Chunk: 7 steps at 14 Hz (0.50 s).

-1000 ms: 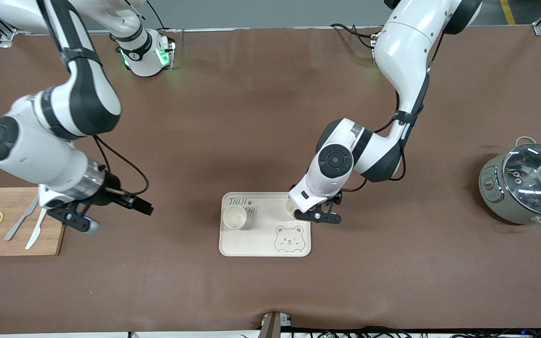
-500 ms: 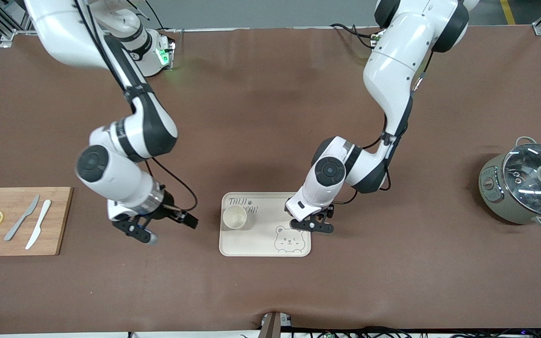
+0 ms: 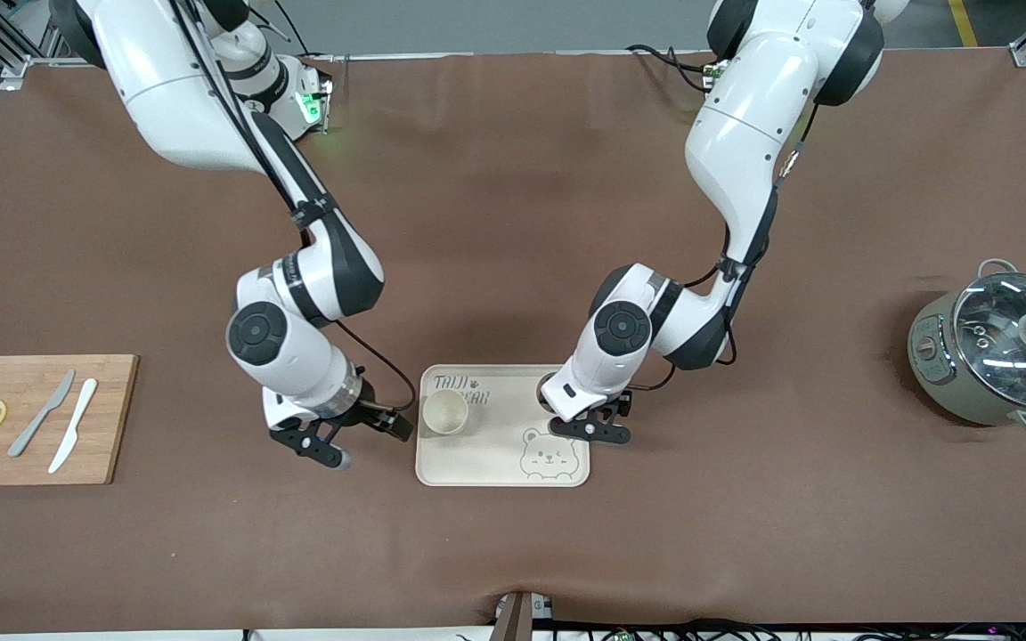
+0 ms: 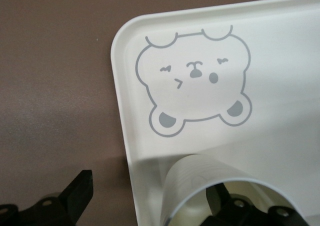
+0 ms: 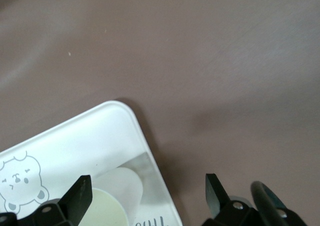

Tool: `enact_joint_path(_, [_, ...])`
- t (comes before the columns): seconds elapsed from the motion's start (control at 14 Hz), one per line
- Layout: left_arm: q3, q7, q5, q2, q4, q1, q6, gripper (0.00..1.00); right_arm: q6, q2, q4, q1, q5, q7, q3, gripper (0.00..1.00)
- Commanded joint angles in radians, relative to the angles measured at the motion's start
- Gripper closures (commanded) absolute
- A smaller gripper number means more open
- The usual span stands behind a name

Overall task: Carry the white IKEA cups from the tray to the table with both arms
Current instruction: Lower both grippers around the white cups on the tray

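A cream tray (image 3: 495, 463) with a bear drawing lies mid-table. One white cup (image 3: 445, 412) stands upright on it at the right arm's end. My right gripper (image 3: 357, 438) is open and empty, low beside that end of the tray. In the right wrist view (image 5: 147, 193) that cup (image 5: 112, 196) sits by one finger. My left gripper (image 3: 591, 425) is over the tray corner at the left arm's end and hides the second cup in the front view. In the left wrist view this gripper (image 4: 147, 196) is open. One finger is inside the second cup (image 4: 200, 178); the other is outside the tray (image 4: 280, 61).
A wooden cutting board (image 3: 108, 418) with two lemon slices and two knives lies at the right arm's end of the table. A grey pot with a glass lid (image 3: 998, 347) stands at the left arm's end.
My right arm has swung from over the cutting board to beside the tray. My left gripper has shifted slightly over the second cup, which now is hidden in the front view.
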<state>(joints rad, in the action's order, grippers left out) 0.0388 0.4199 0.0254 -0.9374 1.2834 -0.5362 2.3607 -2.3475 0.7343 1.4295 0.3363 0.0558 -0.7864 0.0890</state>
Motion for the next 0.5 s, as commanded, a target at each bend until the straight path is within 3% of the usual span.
enact_joint_path(0.0, [-0.002, 0.016, 0.018, 0.011, -0.010, -0.004, -0.003, 0.51, -0.004, 0.033, -0.035, 0.030, -0.019, -0.048, -0.008, 0.00])
enact_joint_path(0.07, [-0.002, 0.016, 0.016, 0.014, -0.010, 0.001, -0.017, 1.00, -0.004, 0.040, -0.035, 0.038, -0.019, -0.054, -0.008, 0.00])
enact_joint_path(0.43, [-0.002, 0.017, 0.018, 0.015, -0.010, -0.001, -0.023, 1.00, -0.007, 0.059, -0.029, 0.076, -0.025, -0.085, -0.009, 0.00])
